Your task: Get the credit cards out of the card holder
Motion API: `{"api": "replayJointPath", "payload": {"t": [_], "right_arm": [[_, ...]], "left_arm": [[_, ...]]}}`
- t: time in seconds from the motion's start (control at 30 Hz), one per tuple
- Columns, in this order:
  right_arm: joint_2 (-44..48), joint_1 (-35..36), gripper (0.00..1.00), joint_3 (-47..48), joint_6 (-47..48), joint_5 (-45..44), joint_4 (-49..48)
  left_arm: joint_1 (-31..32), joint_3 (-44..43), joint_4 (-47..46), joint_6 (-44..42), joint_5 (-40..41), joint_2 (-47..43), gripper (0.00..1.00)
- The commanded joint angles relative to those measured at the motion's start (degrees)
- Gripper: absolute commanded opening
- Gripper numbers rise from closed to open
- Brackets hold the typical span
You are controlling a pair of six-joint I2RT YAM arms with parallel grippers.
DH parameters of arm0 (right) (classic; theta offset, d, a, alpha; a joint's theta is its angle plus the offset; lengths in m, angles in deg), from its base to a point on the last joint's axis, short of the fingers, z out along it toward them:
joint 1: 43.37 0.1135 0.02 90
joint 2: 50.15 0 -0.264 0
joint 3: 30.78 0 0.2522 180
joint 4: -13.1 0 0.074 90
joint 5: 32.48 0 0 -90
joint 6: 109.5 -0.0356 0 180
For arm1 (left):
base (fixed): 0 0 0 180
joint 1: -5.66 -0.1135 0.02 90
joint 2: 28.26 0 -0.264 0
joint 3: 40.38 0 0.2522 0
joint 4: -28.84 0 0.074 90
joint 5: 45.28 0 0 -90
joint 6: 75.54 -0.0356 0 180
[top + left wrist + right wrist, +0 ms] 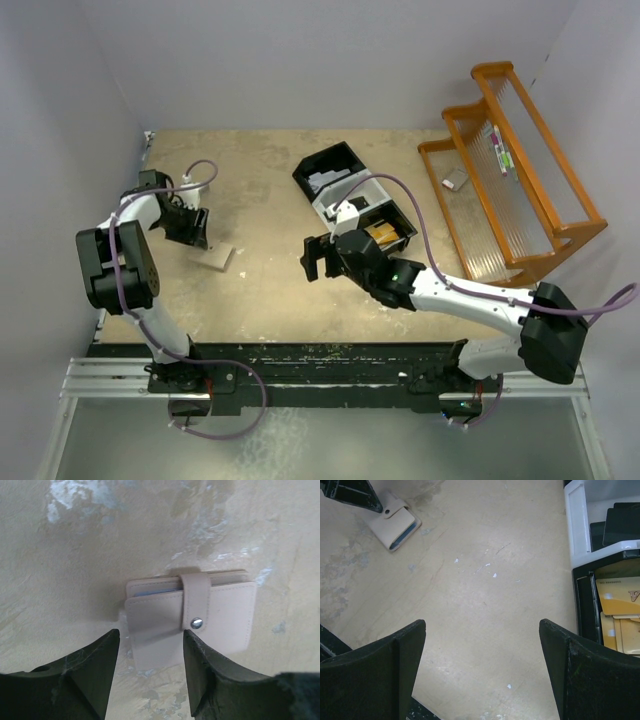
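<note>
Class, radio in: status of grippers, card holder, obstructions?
Left gripper part open, over card holder's edge. Right gripper wide open, empty. Holder snapped shut, flat on table. Nothing blocking it.

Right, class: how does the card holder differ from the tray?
The card holder is pale tan, the tray largely black. The holder is snapped shut; the tray is open-topped. The holder lies by the left claw, the tray by the right claw. Both lie on the table.

One card holder point(190, 620), one tray point(345, 152), one rack point(545, 145)
</note>
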State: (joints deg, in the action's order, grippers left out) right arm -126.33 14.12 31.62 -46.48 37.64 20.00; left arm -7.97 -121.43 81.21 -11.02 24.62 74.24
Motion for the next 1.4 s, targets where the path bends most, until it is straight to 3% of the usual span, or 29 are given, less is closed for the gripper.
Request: {"api": "replayJointPath", "payload": {"t": [0.0,0.13,0.33,0.6,1.03,1.23,1.37], "right_arm": [[0.1,0.5,0.96,2.7,0.5,0.9,-2.3],[0.1,0.6,0.96,2.6,0.4,1.0,-2.2],[0.0,0.8,0.96,2.7,0.4,1.4,-2.4],[-0.4,1.2,0.95,2.4,0.0,1.5,-2.7],[-0.5,1.4,0.94,1.6,-0.5,1.7,-2.7],[-1.0,1.5,0.92,1.7,-0.6,1.8,-2.7],[-1.7,1.5,0.92,1.8,-0.8,2.2,-2.9]], "left_arm": [[-1.7,-3.9,3.9,-2.6,-9.7,-0.4,0.58],[-5.8,-6.9,6.7,-3.6,-13.8,0.4,0.56],[-10.3,-8.0,6.9,-5.1,-12.8,2.8,0.52],[-10.5,-7.3,7.4,-4.8,-15.5,5.6,0.51],[-10.4,-8.1,8.1,-4.8,-20.4,10.4,0.38],[-10.2,-7.7,9.2,-5.6,-23.5,10.5,0.26],[-10.0,-6.6,9.2,-6.2,-23.8,10.2,0.1]]}}
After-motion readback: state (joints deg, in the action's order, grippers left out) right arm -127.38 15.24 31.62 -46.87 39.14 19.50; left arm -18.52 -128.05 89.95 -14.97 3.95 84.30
